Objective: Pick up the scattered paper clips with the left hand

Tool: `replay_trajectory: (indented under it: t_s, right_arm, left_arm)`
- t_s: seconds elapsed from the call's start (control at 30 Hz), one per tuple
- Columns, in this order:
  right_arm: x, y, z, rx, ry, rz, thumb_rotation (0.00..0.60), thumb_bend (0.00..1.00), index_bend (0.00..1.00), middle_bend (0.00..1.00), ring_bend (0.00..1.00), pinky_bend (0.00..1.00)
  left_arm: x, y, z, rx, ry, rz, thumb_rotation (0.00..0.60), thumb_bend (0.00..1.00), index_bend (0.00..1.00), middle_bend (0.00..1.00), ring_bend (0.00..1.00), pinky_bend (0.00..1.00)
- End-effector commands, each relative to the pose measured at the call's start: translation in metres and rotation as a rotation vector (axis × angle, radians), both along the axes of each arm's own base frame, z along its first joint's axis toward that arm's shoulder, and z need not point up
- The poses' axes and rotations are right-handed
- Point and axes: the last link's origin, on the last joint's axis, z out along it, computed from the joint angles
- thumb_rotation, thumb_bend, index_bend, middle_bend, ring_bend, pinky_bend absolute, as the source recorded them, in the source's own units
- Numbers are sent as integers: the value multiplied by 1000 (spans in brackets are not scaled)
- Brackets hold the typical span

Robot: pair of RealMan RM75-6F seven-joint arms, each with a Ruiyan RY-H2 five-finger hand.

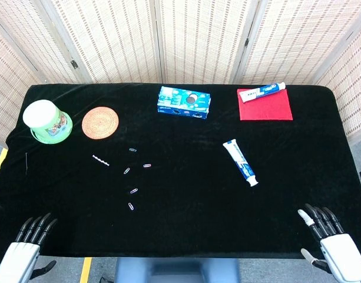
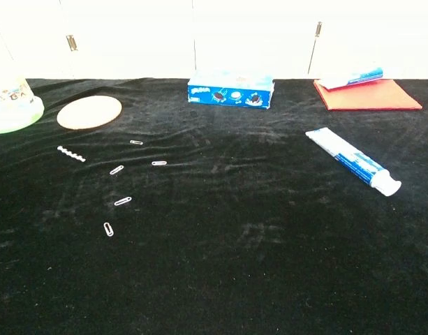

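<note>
Both hands sit at the near edge of the bench, holding nothing. The left hand is at the near left corner, fingers stretched out and slightly apart, pointing onto the black cloth. The right hand is at the near right corner, same deal, fingers straight and empty. Neither shows in the chest view.

The clips lie loose left of center, five of them spread in a rough patch, well apart from the left hand. Just left of them is a small chain-like piece; can't tell what it is.

Further back: a green tub, a round coaster, a blue box, a red cloth with a tube on it, and another tube right of center.
</note>
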Motion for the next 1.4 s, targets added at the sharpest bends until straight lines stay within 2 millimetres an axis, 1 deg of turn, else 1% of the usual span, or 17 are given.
replay_trajectory:
  t_s: [0.03,0.23,0.3,0.33,0.37,0.4,0.43,0.47,0.53,0.57,0.6,0.67,0.7,0.87,0.97,1.13,1.4]
  right_arm:
    - [0,1,1,-3,-1,0,600,238,0,0,0,0]
    - [-1,7,8,-39,-17,8,600,238,0,0,0,0]
    - [-1,10,10,-52,-24,10,600,238,0,0,0,0]
    - [-1,10,11,-59,-26,10,600,238,0,0,0,0]
    - [-1,11,12,-68,-30,13,600,238,0,0,0,0]
    - [-1,11,13,-75,-33,16,600,238,0,0,0,0]
    - [-1,10,14,-81,-35,17,600,239,0,0,0,0]
    - [-1,9,15,-87,-37,17,600,239,0,0,0,0]
    - [-2,8,15,-89,-41,15,600,239,0,0,0,0]
    - [-2,7,15,-86,-45,11,600,239,0,0,0,0]
    - [-3,7,16,-85,-48,11,600,238,0,0,0,0]
    - [-4,4,16,-92,-48,6,600,238,0,0,0,0]
    - [-4,3,16,-94,-47,3,600,239,0,0,0,0]
    - [-8,-10,14,-54,-70,-20,600,239,0,0,0,0]
    - [-11,-17,13,-42,-70,-49,600,239,0,0,0,0]
    - [-15,-22,18,-63,-83,-77,600,239,0,0,0,0]
    - [-20,-31,20,-80,-93,-119,600,238,0,0,0,0]
  left_arm:
    - [0,0,-1,-3,3,1,600,177,0,0,22,0]
    - [4,12,-7,-28,-3,-33,600,177,0,0,33,0]
    - [8,23,-8,-36,-2,-54,600,179,0,39,94,47]
    - [11,29,-9,-39,-4,-69,600,180,1,102,180,139]
    - [17,37,-12,-51,-12,-96,600,182,11,208,314,309]
    - [22,43,-14,-64,-20,-121,600,182,22,267,388,414]
    - [27,51,-17,-74,-29,-155,600,183,56,373,511,582]
    - [33,64,-21,-86,-47,-196,600,184,90,466,611,698]
    - [38,83,-28,-104,-66,-220,600,186,149,671,819,878]
    - [42,96,-32,-117,-72,-231,600,188,178,778,912,946]
    - [45,106,-37,-128,-83,-235,600,196,208,857,963,983]
    - [50,127,-47,-163,-114,-218,600,230,282,979,1000,1000]
    - [51,137,-50,-177,-122,-205,600,241,304,995,1000,1000]
    - [58,194,-67,-172,-41,-192,600,252,344,1000,1000,1000]
    - [65,220,-78,-213,-34,-178,600,256,342,1000,1000,1000]
    - [73,256,-90,-226,-22,-187,600,264,344,1000,1000,1000]
    - [58,301,-104,-220,26,-143,600,360,383,1000,1000,1000]
